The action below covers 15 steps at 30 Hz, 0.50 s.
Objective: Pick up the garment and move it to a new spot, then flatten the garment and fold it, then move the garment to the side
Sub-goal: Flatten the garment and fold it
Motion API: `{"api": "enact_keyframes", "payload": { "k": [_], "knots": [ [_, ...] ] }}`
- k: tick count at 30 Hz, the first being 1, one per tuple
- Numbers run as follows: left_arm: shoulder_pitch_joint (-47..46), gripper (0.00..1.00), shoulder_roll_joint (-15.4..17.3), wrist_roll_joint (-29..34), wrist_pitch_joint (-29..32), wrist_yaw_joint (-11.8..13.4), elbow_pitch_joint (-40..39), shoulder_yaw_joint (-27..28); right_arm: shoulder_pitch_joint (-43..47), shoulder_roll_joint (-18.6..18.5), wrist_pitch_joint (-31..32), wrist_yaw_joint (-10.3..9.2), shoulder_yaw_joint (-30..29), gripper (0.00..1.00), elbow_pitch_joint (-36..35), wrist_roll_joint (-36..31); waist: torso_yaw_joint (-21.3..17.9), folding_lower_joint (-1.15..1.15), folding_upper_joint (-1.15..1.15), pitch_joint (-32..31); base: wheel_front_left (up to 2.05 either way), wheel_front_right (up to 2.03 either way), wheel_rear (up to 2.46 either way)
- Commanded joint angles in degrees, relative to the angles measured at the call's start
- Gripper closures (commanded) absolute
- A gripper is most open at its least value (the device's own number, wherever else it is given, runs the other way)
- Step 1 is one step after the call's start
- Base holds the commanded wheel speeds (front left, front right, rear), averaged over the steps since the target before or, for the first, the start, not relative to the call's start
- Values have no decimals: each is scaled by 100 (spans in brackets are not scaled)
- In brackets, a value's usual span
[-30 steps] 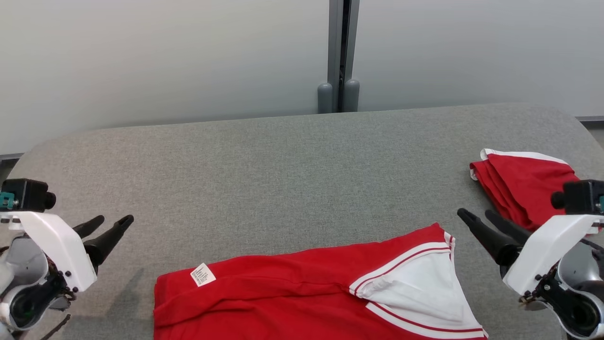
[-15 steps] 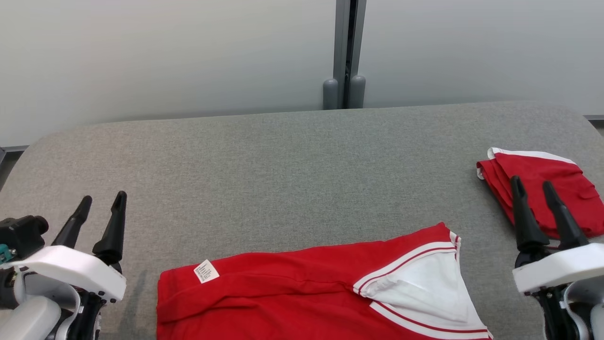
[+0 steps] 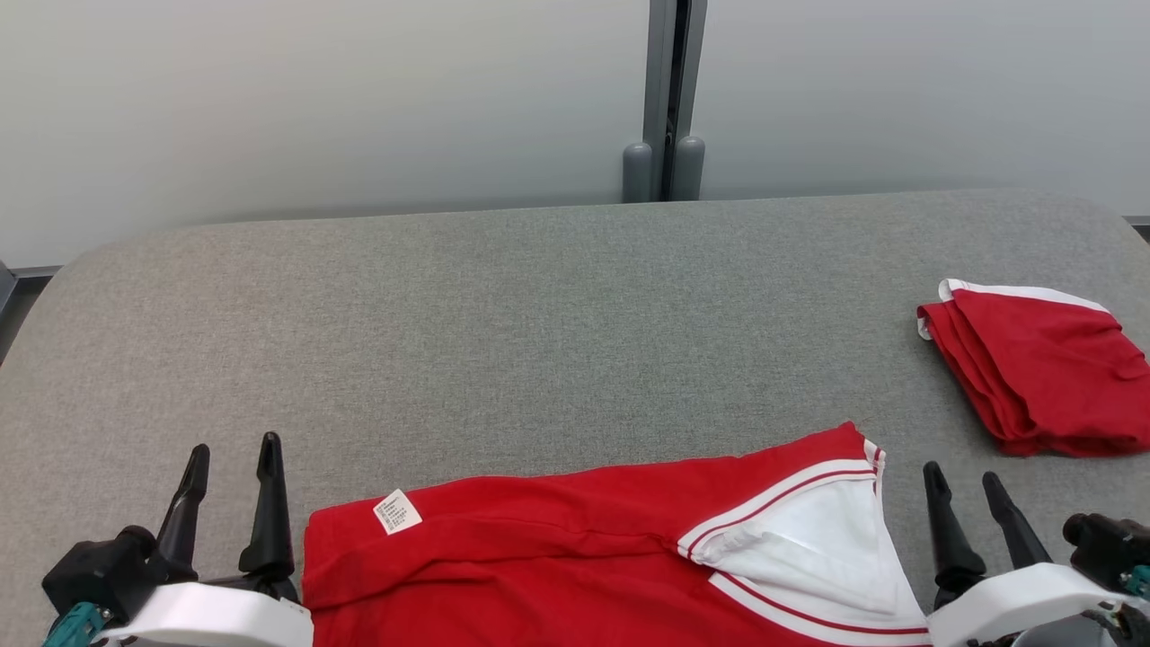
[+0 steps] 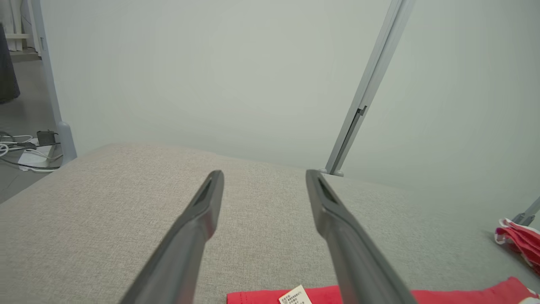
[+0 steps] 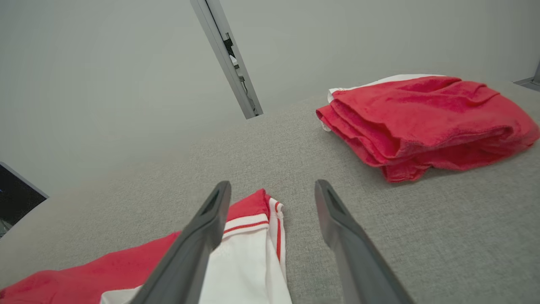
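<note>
A red garment (image 3: 557,548) with white striped trim and a small white label lies spread at the near edge of the grey table (image 3: 539,341); its label corner (image 4: 295,295) and its white-trimmed end (image 5: 249,257) show in the wrist views. My left gripper (image 3: 232,458) stands open just left of the garment's left edge, holding nothing. My right gripper (image 3: 963,478) stands open just right of the white end, apart from the cloth. In the wrist views the left gripper (image 4: 263,174) and the right gripper (image 5: 272,185) show spread fingers with table and part of the garment in view between them.
A second red garment (image 3: 1042,368), folded, lies at the table's right side, also in the right wrist view (image 5: 422,118). A grey post (image 3: 669,99) stands against the pale wall behind the table. Cables lie on the floor (image 4: 25,147) past the table's left end.
Both grippers have swung from pointing inward to pointing away from me and dropped to the bottom of the view, beside the garment's two ends. The camera has shifted slightly. Both stay open.
</note>
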Motion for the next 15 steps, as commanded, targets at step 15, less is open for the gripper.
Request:
{"api": "enact_keyframes", "payload": {
  "k": [15],
  "knots": [
    [126, 0, -754, 755, -24, -862, 464, 790, -592, -137, 622, 3, 724, 0, 1581, 288, 72, 0, 0, 66, 0, 0, 0]
  ]
}}
